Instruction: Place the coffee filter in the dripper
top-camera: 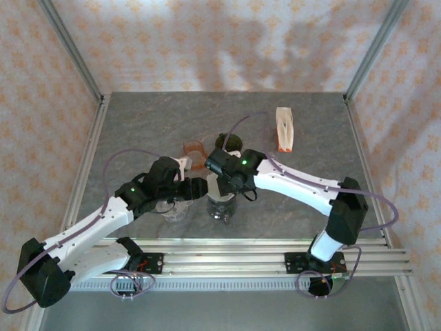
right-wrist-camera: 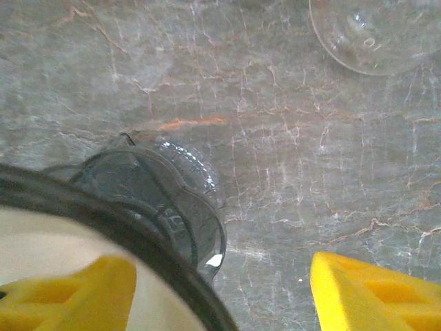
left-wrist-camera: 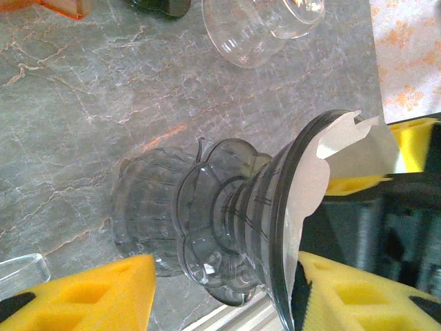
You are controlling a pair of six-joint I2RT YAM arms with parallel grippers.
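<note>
Top external puts the dripper [top-camera: 222,207] near the front of the table, roughly midway between my two arm bases. Both arms angle in to meet just beyond it, the left gripper [top-camera: 196,185] from the left and the right gripper [top-camera: 219,178] from the right. I judge that one arm is there to steady the glass while the other seats the paper. From above I can make out only part of the paper.

Left wrist supplies that detail. The white coffee filter [left-wrist-camera: 337,148] sits inside the dripper's dark rim, with its torn upper edge poking past the rim, so it looks not fully seated. My left fingers [left-wrist-camera: 89,296] are spread wide with the dripper's ribbed body between them. I cannot tell whether either pad touches the glass.

Right wrist looks down past the rim. Its fingers [right-wrist-camera: 69,296] are spread too, one over the cream paper inside the rim and the other over bare table outside. I take that straddle as set up to press the filter against the wall.

Farther off stands a clear glass vessel [left-wrist-camera: 262,27]. Beyond the grippers, the top view adds an orange piece [top-camera: 195,148], a dark round object [top-camera: 231,141] and, far right, a white-and-orange pack [top-camera: 284,127].
</note>
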